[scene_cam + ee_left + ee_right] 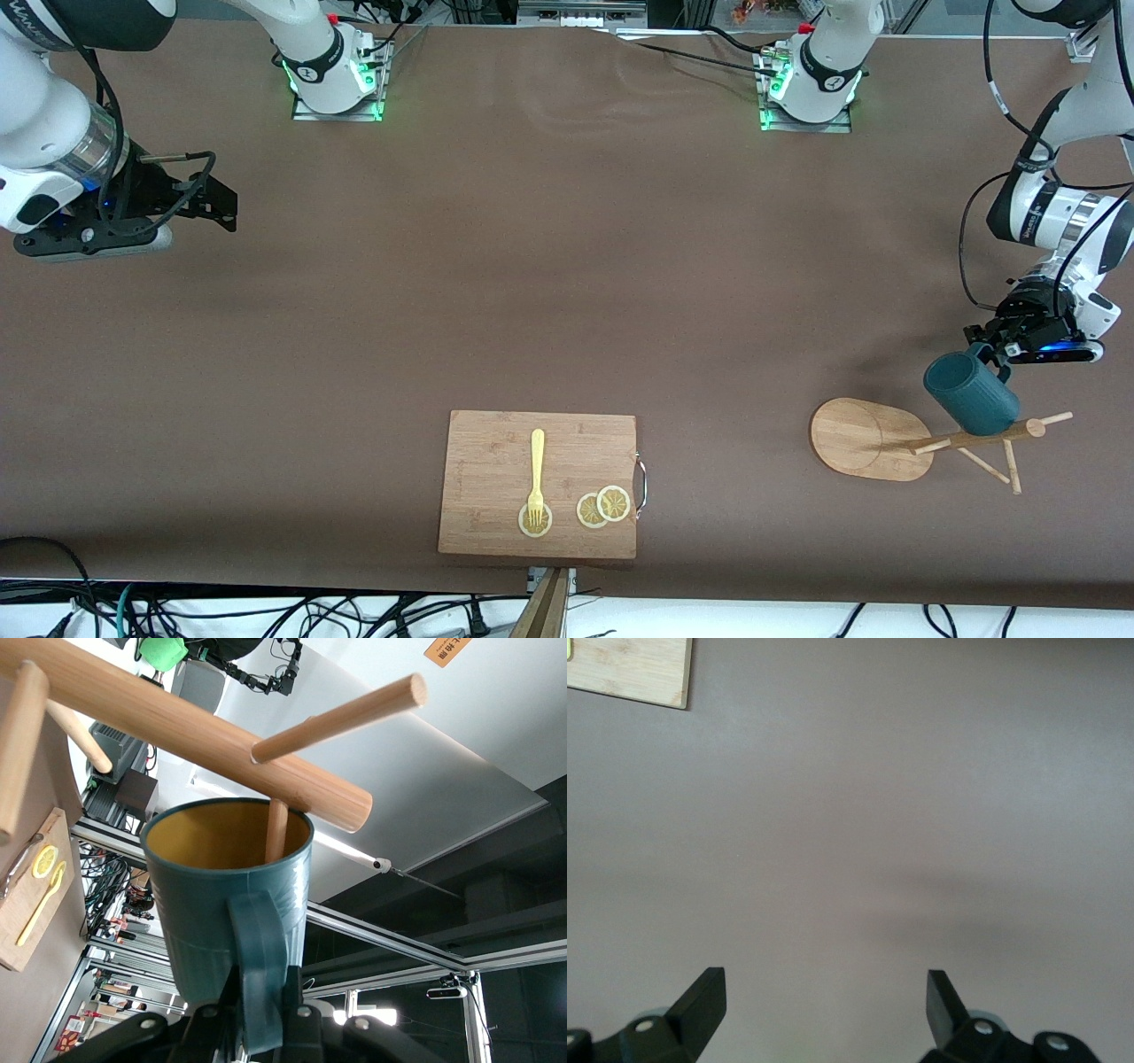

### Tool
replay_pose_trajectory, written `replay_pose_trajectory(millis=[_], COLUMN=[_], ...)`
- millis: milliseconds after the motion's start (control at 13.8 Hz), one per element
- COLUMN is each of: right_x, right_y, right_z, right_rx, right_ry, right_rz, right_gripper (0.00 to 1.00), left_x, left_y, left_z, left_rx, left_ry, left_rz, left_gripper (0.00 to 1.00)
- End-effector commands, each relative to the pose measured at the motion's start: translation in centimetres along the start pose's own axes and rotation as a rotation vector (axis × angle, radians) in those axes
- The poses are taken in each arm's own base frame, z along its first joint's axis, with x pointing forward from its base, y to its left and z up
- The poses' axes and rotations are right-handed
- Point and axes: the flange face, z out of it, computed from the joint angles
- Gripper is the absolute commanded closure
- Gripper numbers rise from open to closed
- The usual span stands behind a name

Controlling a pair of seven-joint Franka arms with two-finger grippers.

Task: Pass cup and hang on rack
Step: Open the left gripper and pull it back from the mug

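The dark teal cup (970,394) is tilted in the air against the top of the wooden rack (864,439), which stands near the left arm's end of the table. My left gripper (990,347) is shut on the cup's loop handle (261,957). In the left wrist view the cup (213,904) shows its yellow inside, with one thin peg (276,828) reaching into its mouth below the rack's post (177,726). My right gripper (213,199) is open and empty, and it waits above the bare table at the right arm's end (824,992).
A bamboo cutting board (496,443) lies near the table's front edge, with a yellow fork (536,474) and three lemon slices (602,507) on it. Its corner shows in the right wrist view (629,669). Cables hang below the front edge.
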Motion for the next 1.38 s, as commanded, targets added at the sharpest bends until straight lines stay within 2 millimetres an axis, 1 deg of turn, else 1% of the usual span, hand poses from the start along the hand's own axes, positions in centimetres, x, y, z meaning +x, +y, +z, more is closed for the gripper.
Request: replay_pose_trajectory(millis=[0, 72, 290, 434, 507, 579, 652, 724, 796, 941, 1086, 1231, 1303], right_x=[-0.1, -0.1, -0.1, -0.2, 0.0, 0.0, 0.0, 0.0, -0.1, -0.1, 0.0, -0.1, 0.0], right_y=[-0.5, -0.7, -0.8, -1.2, -1.7, -1.7, -1.7, -1.7, -1.7, -1.6, -1.6, -1.6, -1.6], right_z=[-0.7, -0.7, -0.8, -0.9, -1.0, -0.9, -1.0, -1.0, -1.1, -1.1, -1.0, -1.1, -1.0], right_rx=[-0.001, -0.001, -0.002, -0.001, -0.007, -0.009, -0.009, -0.008, -0.006, -0.006, -0.008, -0.008, -0.008], right_ry=[0.004, 0.003, 0.005, 0.009, 0.018, 0.016, 0.019, 0.019, 0.021, 0.018, 0.018, 0.019, 0.016], right_rz=[-0.006, -0.009, -0.014, -0.02, -0.031, -0.029, -0.029, -0.029, -0.029, -0.028, -0.028, -0.028, -0.028], right_gripper=[0.0, 0.0, 0.0, 0.0, 0.0, 0.0, 0.0, 0.0, 0.0, 0.0, 0.0, 0.0, 0.0], left_x=[0.8, 0.8, 0.3, -0.6, -1.4, -2.1, -2.9, -3.7, -4.7, -6.7, -8.4, -10.1, -10.4], left_y=[0.5, 0.5, 1.4, 2.4, 2.1, 1.6, 1.6, 1.9, 2.9, 5.1, 6.3, 8.5, 10.0], left_z=[0.2, -0.1, 0.0, -0.9, -1.2, -1.9, -2.7, -3.3, -3.3, -2.6, -1.4, 1.8, 3.4], left_rx=[-0.04, -0.038, -0.001, 0.078, 0.152, 0.231, 0.324, 0.407, 0.482, 0.657, 0.785, 0.953, 1.049], left_ry=[0.0, 0.003, -0.023, -0.049, -0.088, -0.125, -0.17, -0.211, -0.256, -0.362, -0.438, -0.525, -0.543], left_rz=[-0.001, 0.0, 0.018, 0.027, 0.015, -0.003, -0.016, -0.021, -0.014, 0.012, 0.026, 0.085, 0.106], left_gripper=[0.32, 0.0, 0.0, 0.0, 0.0, 0.0, 0.0, 0.0, 0.0, 0.0, 0.0, 0.0, 0.0])
